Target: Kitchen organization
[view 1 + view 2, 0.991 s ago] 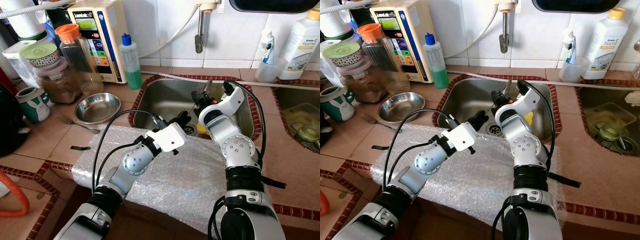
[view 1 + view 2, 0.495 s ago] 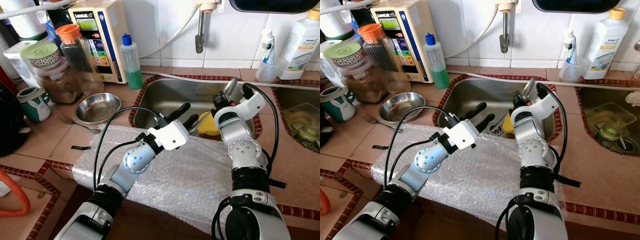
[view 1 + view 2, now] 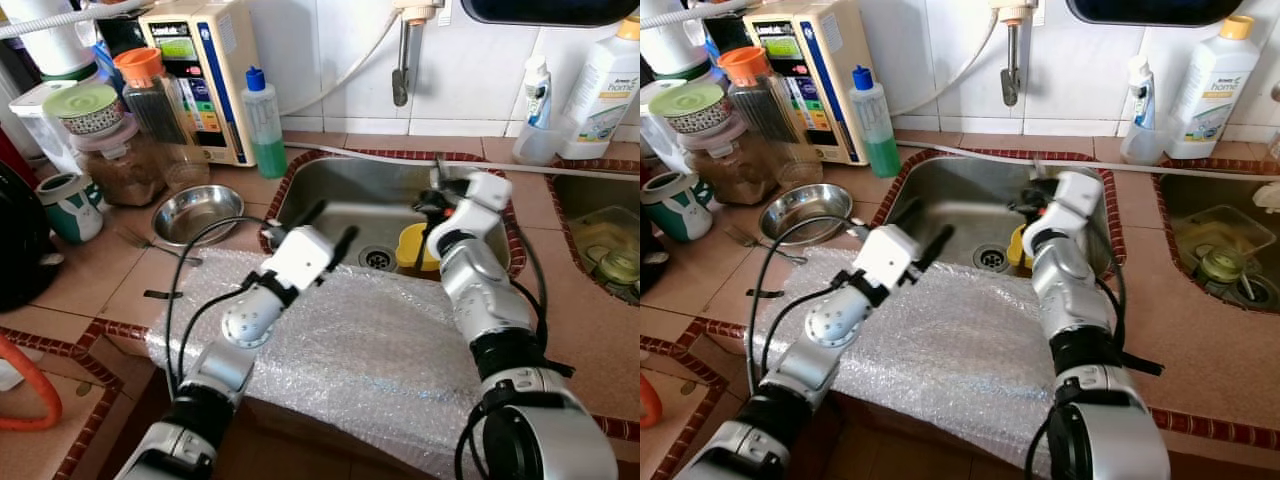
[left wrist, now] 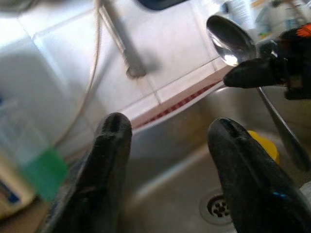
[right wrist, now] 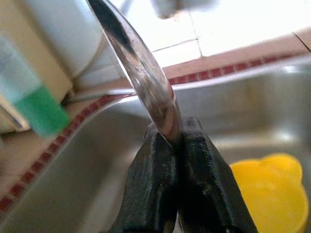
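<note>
Closest to me, a sheet of bubble wrap [image 3: 370, 350] lies over the tiled counter [image 3: 90, 290] at the front edge, and both my arms reach across it toward the sink [image 3: 350, 200].

My left gripper [image 3: 325, 228] hangs over the near left rim of the sink, its two black fingers [image 4: 109, 160] spread apart with nothing between them. Through that gap the wrist view looks down at the drain [image 4: 218, 206] and the steel basin.

My right gripper [image 5: 170, 145] is over the right half of the sink, its fingers pressed together on the handle of a spoon [image 4: 231, 36]. The spoon stands tilted, bowl end up above the basin. Just below and beside it a yellow object [image 3: 415, 248] sits in the sink next to the drain; I cannot tell what it is.

Left of the sink on the counter are a steel bowl [image 3: 197, 213] and, just in front of it, a fork [image 3: 150, 243]. Behind those stand a brown-filled jar [image 3: 125, 165], a bottle of green liquid [image 3: 262, 125] and a cream appliance [image 3: 200, 70] against the wall.

At the back, the tap [image 3: 402, 55] comes down from the white tiles over the sink, and two white bottles [image 3: 590, 85] stand on the ledge to the right.
</note>
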Controlling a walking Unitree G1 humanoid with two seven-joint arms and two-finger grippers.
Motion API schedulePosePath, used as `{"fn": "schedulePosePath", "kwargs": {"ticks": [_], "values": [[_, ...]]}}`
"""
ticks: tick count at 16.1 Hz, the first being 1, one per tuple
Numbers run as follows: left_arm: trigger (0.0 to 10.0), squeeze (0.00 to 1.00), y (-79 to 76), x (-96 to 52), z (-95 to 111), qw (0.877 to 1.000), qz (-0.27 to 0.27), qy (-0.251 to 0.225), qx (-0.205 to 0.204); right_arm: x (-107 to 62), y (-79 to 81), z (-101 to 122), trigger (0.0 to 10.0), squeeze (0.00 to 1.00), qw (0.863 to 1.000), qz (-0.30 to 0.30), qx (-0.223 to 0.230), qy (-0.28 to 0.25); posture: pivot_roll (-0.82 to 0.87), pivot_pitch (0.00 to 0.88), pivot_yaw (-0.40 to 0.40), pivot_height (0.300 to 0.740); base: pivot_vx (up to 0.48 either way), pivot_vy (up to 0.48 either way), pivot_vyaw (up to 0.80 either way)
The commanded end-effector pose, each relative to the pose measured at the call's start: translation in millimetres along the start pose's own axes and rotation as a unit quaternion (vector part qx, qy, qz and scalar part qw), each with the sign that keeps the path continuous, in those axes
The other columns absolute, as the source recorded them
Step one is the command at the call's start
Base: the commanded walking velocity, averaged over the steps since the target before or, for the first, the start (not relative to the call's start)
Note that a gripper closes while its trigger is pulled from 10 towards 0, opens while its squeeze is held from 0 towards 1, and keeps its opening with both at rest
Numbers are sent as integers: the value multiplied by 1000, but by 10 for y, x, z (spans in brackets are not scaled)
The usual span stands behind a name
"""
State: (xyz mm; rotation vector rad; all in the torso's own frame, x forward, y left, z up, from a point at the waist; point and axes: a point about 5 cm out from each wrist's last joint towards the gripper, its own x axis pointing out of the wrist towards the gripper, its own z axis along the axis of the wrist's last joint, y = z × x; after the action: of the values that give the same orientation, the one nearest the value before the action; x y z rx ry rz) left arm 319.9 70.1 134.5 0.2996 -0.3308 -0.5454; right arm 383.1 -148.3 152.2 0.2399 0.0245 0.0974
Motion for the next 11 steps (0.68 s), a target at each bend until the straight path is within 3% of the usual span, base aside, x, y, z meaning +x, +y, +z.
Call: {"fn": "schedulePosePath", "kwargs": {"ticks": [1, 3, 7, 11], "values": [[10000, 1000, 72, -24, 2, 1000, 13, 6, -11, 33, 88, 19, 0, 0, 999, 23, -33, -5, 58, 0, 111, 740, 0, 0, 0], [10000, 1000, 168, -131, -50, 998, 43, 29, -40, 26, 120, -90, 0, 0, 988, 48, -148, 1, 68, 0, 115, 740, 0, 0, 0], [10000, 1000, 186, -290, -139, 996, 54, 60, -50, 25, 85, -200, 0, 0, 979, 51, -194, 25, 75, 0, 120, 740, 0, 0, 0], [10000, 1000, 159, -378, -175, 993, 53, 83, -62, 34, 35, -186, 0, 0, 981, 42, -189, 15, 73, 1, 126, 740, 0, 0, 0]]}}
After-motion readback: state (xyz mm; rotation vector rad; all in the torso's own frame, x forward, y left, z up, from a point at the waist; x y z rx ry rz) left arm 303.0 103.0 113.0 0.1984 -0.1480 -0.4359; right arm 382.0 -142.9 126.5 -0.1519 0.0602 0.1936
